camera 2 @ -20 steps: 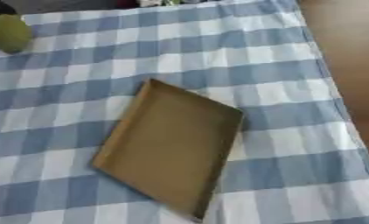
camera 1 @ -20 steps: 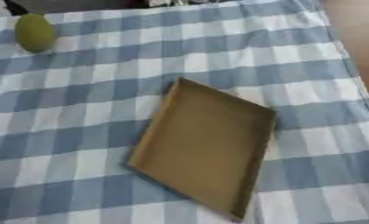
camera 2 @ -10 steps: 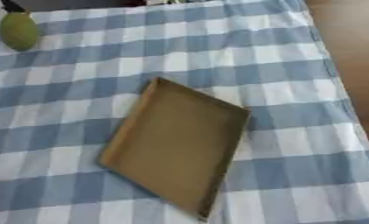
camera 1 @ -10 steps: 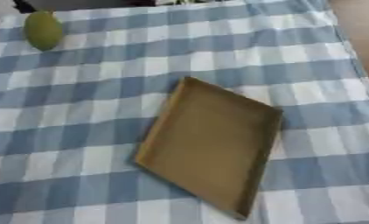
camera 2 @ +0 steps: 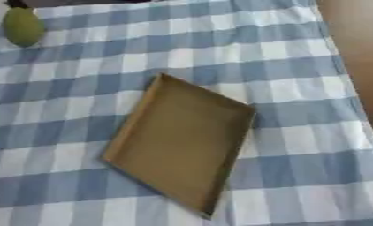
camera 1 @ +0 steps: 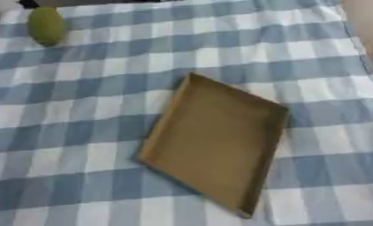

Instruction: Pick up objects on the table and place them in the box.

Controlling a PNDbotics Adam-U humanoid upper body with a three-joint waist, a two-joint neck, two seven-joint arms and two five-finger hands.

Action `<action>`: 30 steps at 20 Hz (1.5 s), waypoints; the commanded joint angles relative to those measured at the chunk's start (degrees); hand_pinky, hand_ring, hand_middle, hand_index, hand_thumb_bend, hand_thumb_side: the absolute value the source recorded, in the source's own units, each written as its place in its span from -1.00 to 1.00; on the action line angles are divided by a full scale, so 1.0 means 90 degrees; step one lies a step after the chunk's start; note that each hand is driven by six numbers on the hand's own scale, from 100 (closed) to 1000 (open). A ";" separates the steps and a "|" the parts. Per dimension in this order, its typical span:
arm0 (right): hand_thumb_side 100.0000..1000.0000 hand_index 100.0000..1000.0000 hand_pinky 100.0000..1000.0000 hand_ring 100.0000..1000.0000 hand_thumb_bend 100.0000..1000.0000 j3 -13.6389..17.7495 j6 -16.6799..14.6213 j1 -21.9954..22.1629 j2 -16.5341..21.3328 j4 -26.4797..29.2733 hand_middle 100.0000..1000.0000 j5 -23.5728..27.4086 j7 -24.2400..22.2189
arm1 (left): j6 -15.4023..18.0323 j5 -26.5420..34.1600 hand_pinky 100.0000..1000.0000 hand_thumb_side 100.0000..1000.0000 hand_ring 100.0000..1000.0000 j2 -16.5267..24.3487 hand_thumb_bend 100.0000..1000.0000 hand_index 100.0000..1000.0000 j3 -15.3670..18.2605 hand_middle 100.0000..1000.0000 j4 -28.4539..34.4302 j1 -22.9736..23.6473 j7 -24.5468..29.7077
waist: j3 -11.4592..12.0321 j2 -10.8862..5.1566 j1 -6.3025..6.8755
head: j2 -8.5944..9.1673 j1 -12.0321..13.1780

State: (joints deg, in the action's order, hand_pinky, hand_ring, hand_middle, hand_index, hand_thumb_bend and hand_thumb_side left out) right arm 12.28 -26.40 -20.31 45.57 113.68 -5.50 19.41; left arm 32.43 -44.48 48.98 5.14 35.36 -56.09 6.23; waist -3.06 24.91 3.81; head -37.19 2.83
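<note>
On the worktop's blue-and-white checked cloth [camera 1: 81, 88] a shallow brown cardboard box [camera 1: 213, 141] lies askew near the middle, nothing in it; well apart, at the far left edge, sits a green oval fruit [camera 1: 47, 25]; neither hand shows, so their state cannot be told.

Before me a shallow brown box [camera 1: 217, 143] lies flat and askew, open side up, nothing inside. A green oval fruit [camera 1: 47, 26] rests far-left, well apart.
</note>
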 commanded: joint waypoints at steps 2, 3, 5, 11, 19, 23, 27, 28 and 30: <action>-0.18 0.40 0.47 0.45 -1.00 0.0031 0.0019 -0.0129 0.0110 0.0101 0.28 0.0074 -0.0036 | 0.0044 -0.0155 1.00 0.95 0.95 0.0057 -0.98 0.92 0.0039 0.86 0.0000 -0.0239 0.0277 | -0.0007 -0.0130 -0.0007 | -0.0004 0.0069; -0.18 0.40 0.47 0.44 -1.00 0.0028 0.0013 -0.0151 0.0110 0.0101 0.28 0.0084 -0.0039 | 0.0053 -0.0143 1.00 0.97 0.95 0.0033 -1.00 0.92 0.0053 0.86 -0.0005 -0.0267 0.0313 | -0.0027 -0.0128 -0.0005 | 0.0011 0.0093; -0.18 0.40 0.47 0.44 -1.00 0.0024 0.0005 -0.0178 0.0112 0.0101 0.28 0.0100 -0.0045 | 0.0063 -0.0111 1.00 0.98 0.95 0.0001 -1.00 0.92 0.0071 0.87 -0.0010 -0.0305 0.0364 | -0.0053 -0.0124 -0.0003 | 0.0029 0.0122; -0.18 0.40 0.47 0.44 -1.00 0.0038 -0.0012 -0.0222 0.0108 0.0101 0.27 0.0115 -0.0046 | 0.0040 -0.0012 1.00 1.00 0.92 -0.0047 -1.00 0.92 0.0156 0.88 0.0022 -0.0360 0.0370 | -0.0139 -0.0065 0.0021 | 0.0168 0.0117; -0.18 0.40 0.47 0.44 -1.00 0.0082 -0.0015 -0.0254 0.0108 0.0101 0.26 0.0087 -0.0022 | -0.0130 0.0457 1.00 0.93 0.92 0.0058 -1.00 0.90 0.0260 0.89 0.0066 -0.0277 -0.0273 | -0.0157 0.0087 0.0091 | 0.0459 0.0079; -0.18 0.40 0.47 0.44 -1.00 0.0102 -0.0001 -0.0266 0.0098 0.0101 0.26 0.0067 -0.0021 | -0.0152 0.0451 1.00 0.95 0.94 0.0104 -1.00 0.90 0.0213 0.90 -0.0023 -0.0245 -0.0417 | -0.0140 0.0178 0.0113 | 0.0521 0.0097; -0.18 0.40 0.47 0.45 -1.00 0.0106 0.0007 -0.0286 0.0089 0.0101 0.26 0.0057 -0.0025 | -0.0133 0.0535 1.00 1.00 0.95 0.0094 -0.92 0.86 0.0216 0.91 -0.0034 -0.0254 -0.0413 | -0.0157 0.0237 0.0134 | 0.0552 0.0132; -0.18 0.40 0.47 0.45 -1.00 0.0108 0.0008 -0.0294 0.0090 0.0101 0.25 0.0057 -0.0024 | -0.0124 0.0571 1.00 1.00 0.95 0.0106 -0.91 0.87 0.0210 0.91 -0.0041 -0.0260 -0.0365 | -0.0164 0.0246 0.0143 | 0.0559 0.0139; -0.18 0.40 0.47 0.45 -1.00 0.0102 0.0006 -0.0322 0.0095 0.0101 0.25 0.0063 -0.0027 | -0.0129 0.0626 1.00 1.00 0.95 0.0132 -0.90 0.87 0.0207 0.89 -0.0050 -0.0267 -0.0276 | -0.0175 0.0261 0.0164 | 0.0575 0.0159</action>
State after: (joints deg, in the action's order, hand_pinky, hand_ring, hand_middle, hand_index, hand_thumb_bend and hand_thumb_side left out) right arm 12.35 -26.33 -22.66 45.11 113.69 -4.84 19.11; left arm 31.20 -39.45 46.89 6.82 34.53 -57.65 3.35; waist -4.65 28.51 5.45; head -32.83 4.02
